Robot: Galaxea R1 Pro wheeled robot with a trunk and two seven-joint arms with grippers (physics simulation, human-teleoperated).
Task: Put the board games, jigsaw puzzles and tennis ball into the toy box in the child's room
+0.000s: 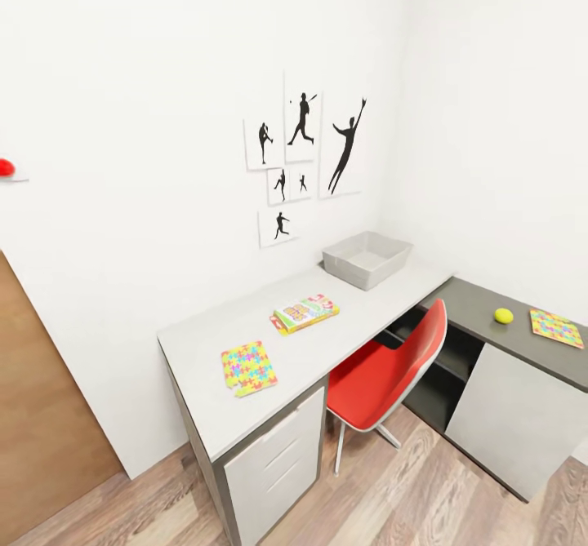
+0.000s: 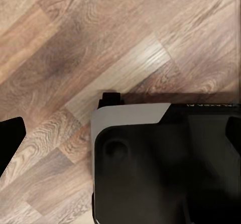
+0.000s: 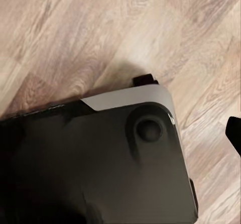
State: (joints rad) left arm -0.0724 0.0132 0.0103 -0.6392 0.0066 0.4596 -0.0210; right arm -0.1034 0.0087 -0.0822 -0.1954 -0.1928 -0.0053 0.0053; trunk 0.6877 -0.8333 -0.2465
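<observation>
**Head view: toys spread along the corner counter**

Head view looks down on an L-shaped counter (image 1: 359,330) in a white-walled room with a plank floor (image 1: 425,489). At the far end of the white top, against the wall, sits the grey toy box (image 1: 367,259), open-topped. Nearer, about mid-counter, lies a board game (image 1: 306,312) with a yellow edge, flat on the top. Nearer still and to the left lies a jigsaw (image 1: 248,368), close to the near edge above the white drawers (image 1: 278,456). On the lower dark section at right rest the tennis ball (image 1: 504,315) and, just right of it, a second jigsaw (image 1: 556,327), the two apart. A red chair (image 1: 390,375) is tucked into the corner between the two sections. Black baseball silhouettes (image 1: 306,158) hang on the wall above the counter.

Left wrist view shows floor and the robot's dark base (image 2: 165,163); a black shape at the edge may be a fingertip of the left pincer, whose state I cannot tell. Right wrist view is alike: base (image 3: 95,163), floor, pincer state unclear.
</observation>
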